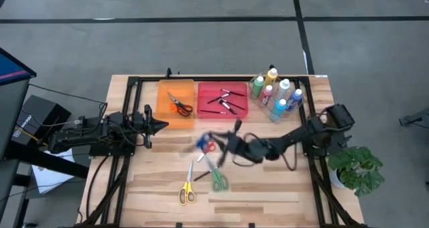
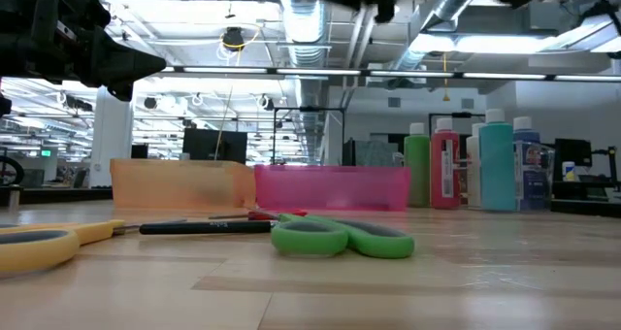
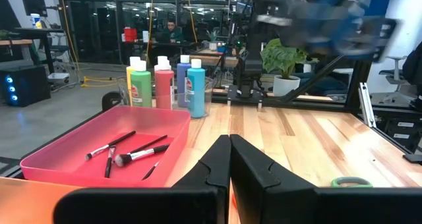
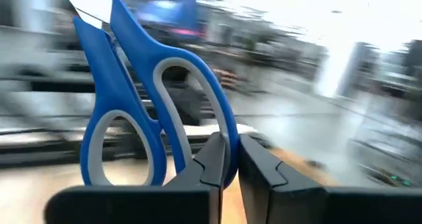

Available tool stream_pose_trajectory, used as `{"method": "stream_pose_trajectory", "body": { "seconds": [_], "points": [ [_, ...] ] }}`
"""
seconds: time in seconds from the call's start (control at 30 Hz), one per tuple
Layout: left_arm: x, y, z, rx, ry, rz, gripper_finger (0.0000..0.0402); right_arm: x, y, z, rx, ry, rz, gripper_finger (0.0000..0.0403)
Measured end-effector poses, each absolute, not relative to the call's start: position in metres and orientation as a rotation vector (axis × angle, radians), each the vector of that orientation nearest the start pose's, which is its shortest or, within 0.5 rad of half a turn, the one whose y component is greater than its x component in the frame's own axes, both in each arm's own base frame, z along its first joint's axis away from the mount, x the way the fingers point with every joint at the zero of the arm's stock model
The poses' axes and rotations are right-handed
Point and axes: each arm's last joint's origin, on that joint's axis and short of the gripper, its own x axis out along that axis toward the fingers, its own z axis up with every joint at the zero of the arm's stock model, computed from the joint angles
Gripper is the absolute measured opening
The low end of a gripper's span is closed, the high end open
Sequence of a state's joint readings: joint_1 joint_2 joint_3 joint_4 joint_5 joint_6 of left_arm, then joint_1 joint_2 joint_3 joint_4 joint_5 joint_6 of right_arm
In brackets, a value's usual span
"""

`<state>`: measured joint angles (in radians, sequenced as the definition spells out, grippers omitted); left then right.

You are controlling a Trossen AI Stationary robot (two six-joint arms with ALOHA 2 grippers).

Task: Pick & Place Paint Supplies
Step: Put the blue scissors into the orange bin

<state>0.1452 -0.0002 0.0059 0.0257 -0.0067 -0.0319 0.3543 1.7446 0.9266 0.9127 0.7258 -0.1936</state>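
My right gripper (image 1: pixel 216 143) is over the middle of the table, shut on blue-handled scissors (image 4: pixel 142 112). They show as a blue blur (image 1: pixel 202 143) in the high view, above red-handled scissors (image 1: pixel 211 147). Yellow scissors (image 1: pixel 187 188), green scissors (image 1: pixel 217 179) and a dark-handled brush (image 2: pixel 204 228) lie flat on the table. Orange scissors (image 1: pixel 178 105) lie in the orange tray (image 1: pixel 163 114). Several brushes (image 3: pixel 125 151) lie in the pink tray (image 1: pixel 204 110). Paint bottles (image 1: pixel 275 92) stand in a clear holder. My left gripper (image 1: pixel 158 126) is shut and empty beside the orange tray. My right gripper pinches the blue scissors between its two fingers by the rim of one handle loop (image 4: pixel 221 135). The scissors are lifted clear of the table, and in the wrist view their handles and blades stand out beyond the fingertips.
The orange and pink trays sit side by side along the far edge, with the bottle holder (image 1: pixel 285 107) to their right. A potted plant (image 1: pixel 355 166) stands at the table's right edge. Bare wood (image 1: pixel 268 188) lies near the front.
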Motion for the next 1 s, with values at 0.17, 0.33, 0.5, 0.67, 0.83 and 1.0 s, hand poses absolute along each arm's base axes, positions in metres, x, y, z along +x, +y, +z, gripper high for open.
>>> {"method": "stream_pose_trajectory", "body": {
  "seconds": [0.17, 0.33, 0.5, 0.67, 0.83, 1.0],
  "points": [
    [0.096, 0.014, 0.168, -0.030, -0.034, 0.152, 0.0002, 0.384, 0.085, 0.236, -0.123, 0.008, -0.569, 0.0015],
    [0.096, 0.014, 0.168, -0.030, -0.034, 0.152, 0.0002, 0.424, 0.040, 0.241, -0.119, 0.186, -0.824, 0.0015],
    [0.096, 0.014, 0.168, -0.030, -0.034, 0.152, 0.0002, 0.463, -0.008, 0.246, -0.097, 0.310, -0.940, 0.0015],
    [0.096, 0.014, 0.168, -0.030, -0.034, 0.151, 0.0002, 0.489, -0.046, 0.242, -0.058, 0.450, -1.040, 0.0015],
    [0.096, 0.014, 0.168, -0.030, -0.034, 0.151, 0.0002, 0.513, -0.068, 0.220, -0.046, 0.547, -1.097, 0.0015],
    [0.096, 0.014, 0.168, -0.030, -0.034, 0.152, 0.0002, 0.541, -0.061, 0.190, -0.013, 0.586, -1.013, 0.0015]
  ]
}}
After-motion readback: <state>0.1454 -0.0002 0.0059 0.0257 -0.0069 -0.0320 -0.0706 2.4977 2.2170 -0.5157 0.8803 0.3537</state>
